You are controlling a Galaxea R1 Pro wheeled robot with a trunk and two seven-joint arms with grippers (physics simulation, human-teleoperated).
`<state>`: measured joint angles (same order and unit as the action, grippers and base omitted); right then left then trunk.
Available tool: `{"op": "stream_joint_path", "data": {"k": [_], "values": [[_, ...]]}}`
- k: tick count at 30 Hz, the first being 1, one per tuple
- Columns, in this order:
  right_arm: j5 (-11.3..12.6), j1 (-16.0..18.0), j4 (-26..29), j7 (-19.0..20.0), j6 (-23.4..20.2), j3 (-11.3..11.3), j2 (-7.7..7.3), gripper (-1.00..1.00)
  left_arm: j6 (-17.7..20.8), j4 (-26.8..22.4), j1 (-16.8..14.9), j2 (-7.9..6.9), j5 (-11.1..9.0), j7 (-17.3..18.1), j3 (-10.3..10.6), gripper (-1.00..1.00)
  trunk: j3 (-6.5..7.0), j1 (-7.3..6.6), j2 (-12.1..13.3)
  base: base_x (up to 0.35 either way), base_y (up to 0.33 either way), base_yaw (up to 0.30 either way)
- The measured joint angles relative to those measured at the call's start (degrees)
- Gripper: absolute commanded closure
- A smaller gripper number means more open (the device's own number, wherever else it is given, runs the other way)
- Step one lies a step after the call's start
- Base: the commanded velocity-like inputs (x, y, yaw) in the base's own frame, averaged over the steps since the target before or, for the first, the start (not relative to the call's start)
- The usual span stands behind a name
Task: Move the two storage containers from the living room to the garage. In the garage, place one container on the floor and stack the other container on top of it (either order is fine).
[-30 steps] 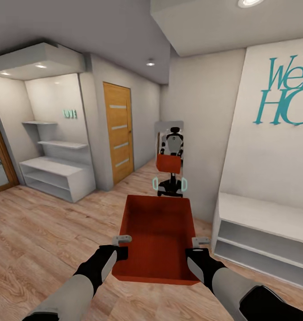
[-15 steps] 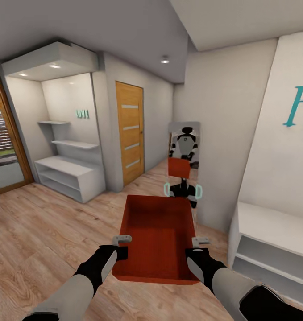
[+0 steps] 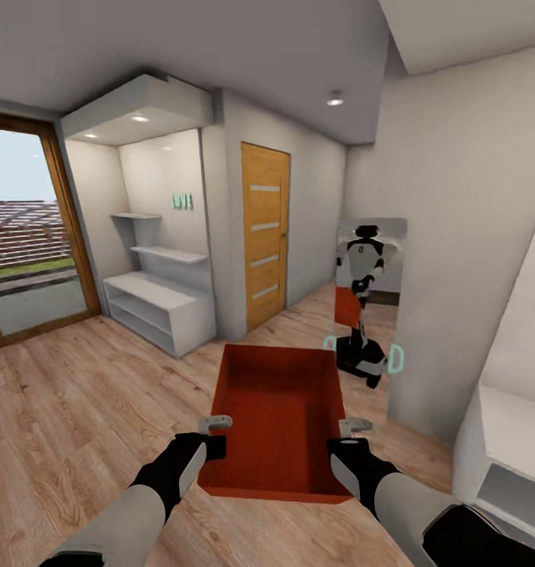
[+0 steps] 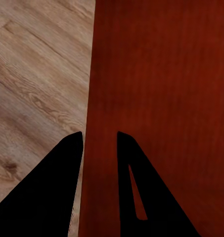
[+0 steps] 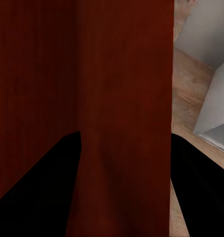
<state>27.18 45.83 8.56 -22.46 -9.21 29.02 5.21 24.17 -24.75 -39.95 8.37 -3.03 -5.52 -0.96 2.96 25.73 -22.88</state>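
- A home's entrance hall, rendered in a simulator.
- Light wood plank floor [image 3: 70,409] and plain pale walls.
- A wooden interior door [image 3: 265,236].
- White built-in shelves [image 3: 158,299] in a lit alcove.
- A tall mirror [image 3: 367,307].
- A glazed door [image 3: 23,236] to outdoors.

left arm [image 3: 133,512]: light grey forearm shell, black wrist section with a grey panel on its side
right arm [image 3: 409,504]: same grey forearm and black wrist, glossy black elbow shell at the picture's lower corner
left gripper [image 3: 214,425]: small light grey finger tips on a black base
right gripper [image 3: 354,427]: matching grey tips, black base
fingers, left wrist view [image 4: 57,192]: flat black wedges tapering to blunt tips, one with a narrow slot
fingers, right wrist view [image 5: 37,192]: plain black wedges, no markings
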Motion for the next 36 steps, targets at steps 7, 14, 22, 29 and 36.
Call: {"op": "stream_joint_path", "data": {"k": [7,14,22,29,36], "values": [[0.01,0.0,0.01,0.0,0.01,0.0,0.0,1.0,0.0,-0.02,0.0,0.0,0.0,0.0,0.0,1.0,0.0,0.0,0.0,0.322,0.0,0.233],[0.05,0.0,0.0,-0.02,0.0,0.04,-0.01,1.0,-0.02,0.03,-0.01,0.0,-0.02,-0.01,0.01,1.0,0.0,0.0,0.0,0.322,0.0,0.023],[0.05,-0.01,0.0,-0.01,0.0,0.04,-0.01,1.0,-0.02,0.03,-0.01,0.01,-0.01,0.0,0.0,1.0,0.0,0.0,0.0,0.322,0.0,0.0],[0.07,0.0,-0.02,-0.01,0.01,0.04,0.0,1.0,0.0,0.03,0.0,0.0,-0.02,-0.01,0.02,1.0,0.0,0.0,0.0,0.322,0.0,0.211],[0.04,0.0,-0.01,-0.01,0.0,0.03,0.0,1.0,0.0,0.01,0.0,0.0,-0.01,-0.01,0.02,1.0,0.0,0.0,0.0,0.322,0.0,0.267]]}}
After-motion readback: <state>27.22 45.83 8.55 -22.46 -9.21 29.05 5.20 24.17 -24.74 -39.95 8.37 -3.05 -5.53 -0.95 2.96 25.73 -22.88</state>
